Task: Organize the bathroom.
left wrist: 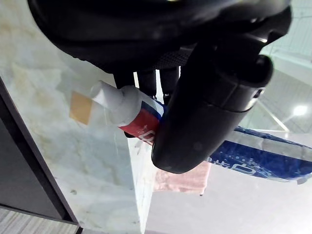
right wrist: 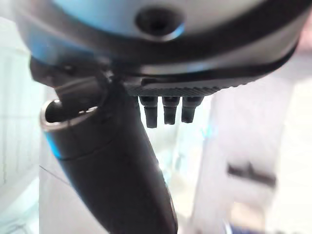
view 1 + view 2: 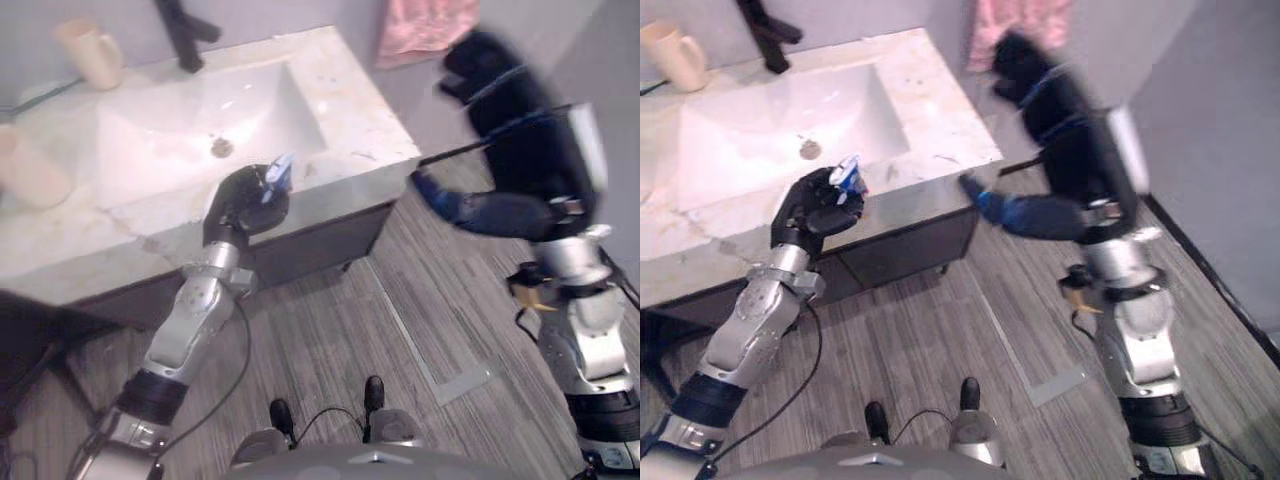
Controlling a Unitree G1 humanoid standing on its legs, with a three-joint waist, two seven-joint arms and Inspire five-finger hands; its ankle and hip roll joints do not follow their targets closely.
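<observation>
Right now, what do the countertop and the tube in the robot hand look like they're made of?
The countertop looks like polished marble or an imitation: pale, glossy, faintly veined. The toothpaste tube in the left robot hand looks like soft glossy plastic with a white cap, probably laminate.

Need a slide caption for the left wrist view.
Left hand grips a toothpaste tube above the marble countertop.

1. Even, soft indoor light; the white sink basin (image 3: 200, 125) shows pale glare.
2. The right hand (image 3: 500, 85) is smeared by motion blur in both eye views.
3. In the left wrist view a ceiling lamp (image 1: 300, 110) glows.
4. The right wrist view is washed out, its background out of focus.
</observation>
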